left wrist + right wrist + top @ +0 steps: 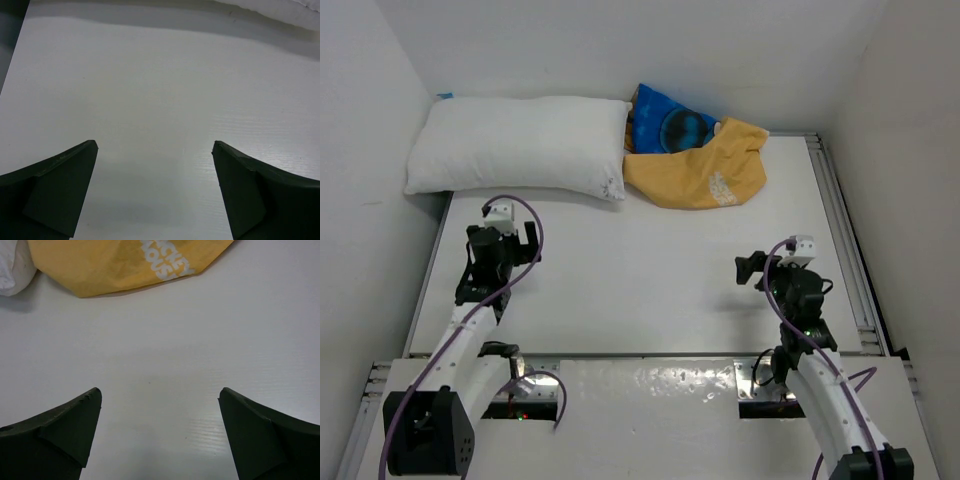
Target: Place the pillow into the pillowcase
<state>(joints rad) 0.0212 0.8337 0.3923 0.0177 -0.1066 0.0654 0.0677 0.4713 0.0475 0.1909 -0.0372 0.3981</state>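
Note:
A plump white pillow [515,143] lies along the back left of the table; its edge shows at the top right of the left wrist view [280,10]. To its right lies the crumpled pillowcase [695,160], blue at the back and orange-yellow in front; its orange side with white print fills the top of the right wrist view [120,262]. My left gripper [508,232] hovers open just in front of the pillow, nothing between its fingers. Over bare table at the right, well short of the pillowcase, my right gripper [775,262] is open and empty.
White walls close in the table [640,280] at the back and on both sides. A metal rail [845,230] runs along the right edge. The arm bases and cables sit at the near edge.

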